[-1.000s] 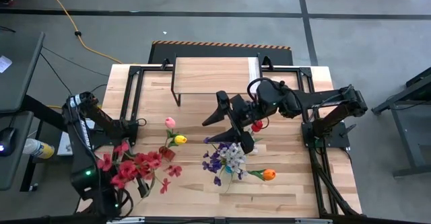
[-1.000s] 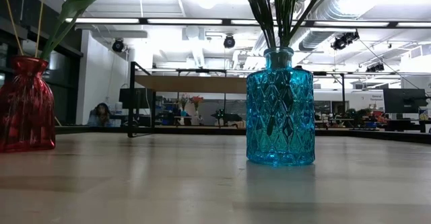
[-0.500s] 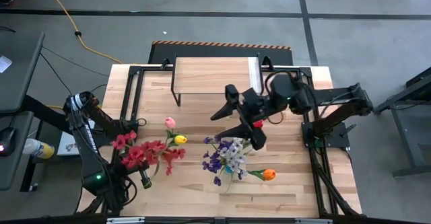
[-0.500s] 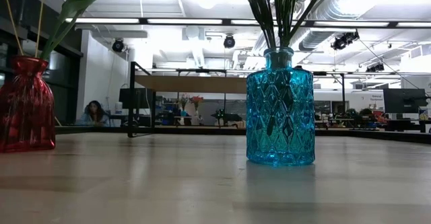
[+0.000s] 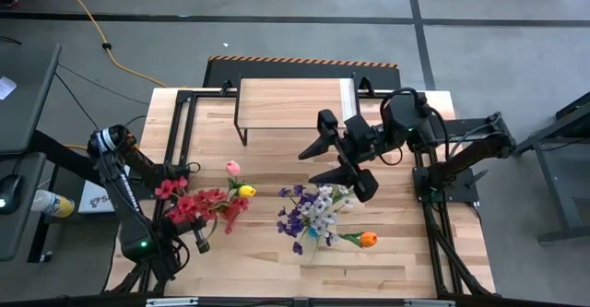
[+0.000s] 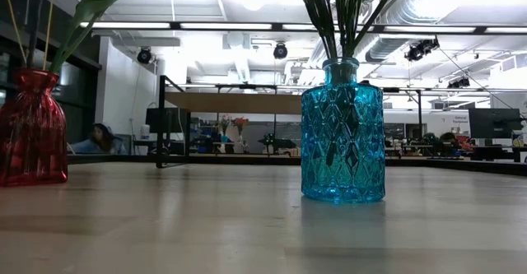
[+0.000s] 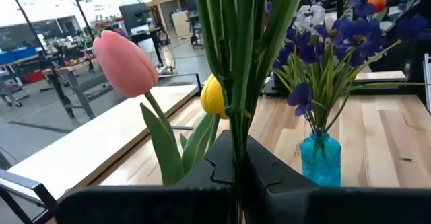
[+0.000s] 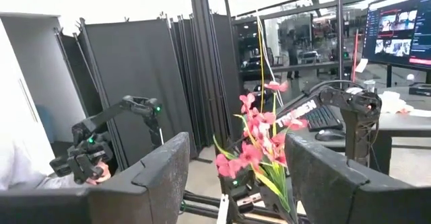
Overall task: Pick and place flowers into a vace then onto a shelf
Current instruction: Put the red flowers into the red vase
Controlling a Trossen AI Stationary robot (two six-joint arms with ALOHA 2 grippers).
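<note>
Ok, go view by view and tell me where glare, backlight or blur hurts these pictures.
Low view: bright ceiling lights behind leave the red vase dark, while the blue vase glows through. Left wrist view: the pink tulip and green stems are soft up close, and the window behind is washed out. Right wrist view: the pincer fingers are blurred, the red flowers fairly sharp. High view: evenly lit.

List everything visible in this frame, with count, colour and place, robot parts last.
Blue vase: one, clear blue, centre of the table, holding purple and whitish sprays and an orange tulip.
Red vase: one, red, left part of the table, holding a pink tulip and a yellow tulip.
Red cluster: one, red, in the left gripper.
Shelf: one, light wood, far edge of the table.
Left gripper: shut on the red cluster's stems.
Right gripper: open, empty, above the table near the shelf.
</note>
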